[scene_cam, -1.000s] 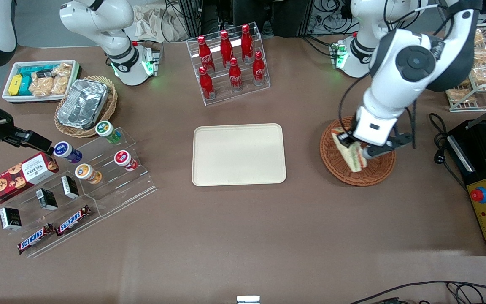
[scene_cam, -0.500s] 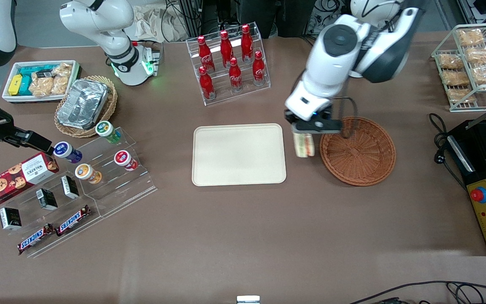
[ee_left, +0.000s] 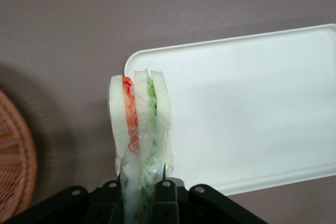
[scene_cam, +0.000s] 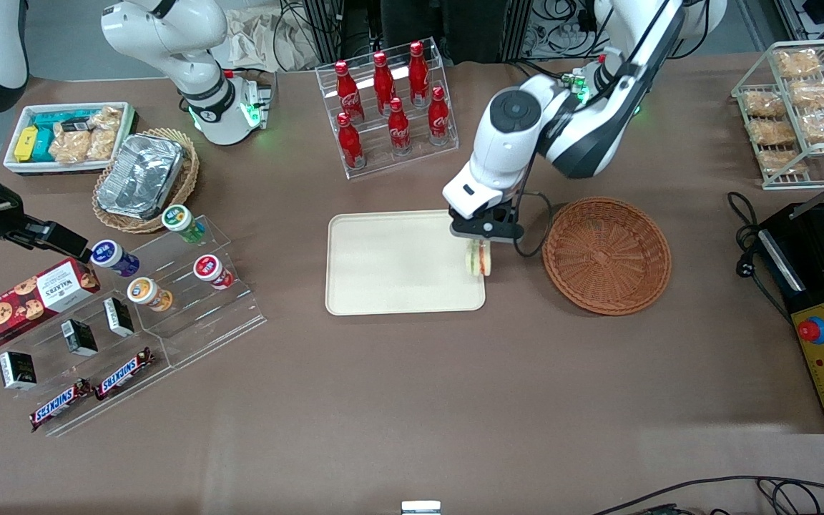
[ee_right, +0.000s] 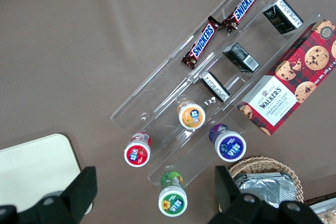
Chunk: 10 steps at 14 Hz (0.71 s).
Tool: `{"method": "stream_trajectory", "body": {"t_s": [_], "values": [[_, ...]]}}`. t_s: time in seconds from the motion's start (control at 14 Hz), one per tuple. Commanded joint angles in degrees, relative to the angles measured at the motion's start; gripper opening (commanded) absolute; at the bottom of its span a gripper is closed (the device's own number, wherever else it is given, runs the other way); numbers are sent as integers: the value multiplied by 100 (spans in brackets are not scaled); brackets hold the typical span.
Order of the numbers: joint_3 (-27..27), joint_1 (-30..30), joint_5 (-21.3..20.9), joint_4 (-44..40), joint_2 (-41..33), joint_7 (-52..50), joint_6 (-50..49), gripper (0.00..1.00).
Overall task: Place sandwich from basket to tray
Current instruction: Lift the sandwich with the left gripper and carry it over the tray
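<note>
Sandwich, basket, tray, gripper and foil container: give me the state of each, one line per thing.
sandwich: held on edge in the air over the tray's rim nearest the basket, not yet set down.
basket: holds nothing.
tray: nothing rests on it.
gripper: shut on the sandwich, above the tray's edge.
foil container: covered, sits in a lighter wicker basket.
</note>
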<state>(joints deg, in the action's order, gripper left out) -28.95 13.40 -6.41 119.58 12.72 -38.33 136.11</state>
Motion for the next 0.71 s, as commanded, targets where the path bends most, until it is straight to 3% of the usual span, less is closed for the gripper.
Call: {"method": "stream_trajectory", "body": {"t_s": [0.0,0.36,0.64], "values": [[38,110,-307,233,353,-113,573,0],[47,259,-1299,242,960,-947,1005,0],[56,312,-1845,207,1232,-1440,1259,0]]}}
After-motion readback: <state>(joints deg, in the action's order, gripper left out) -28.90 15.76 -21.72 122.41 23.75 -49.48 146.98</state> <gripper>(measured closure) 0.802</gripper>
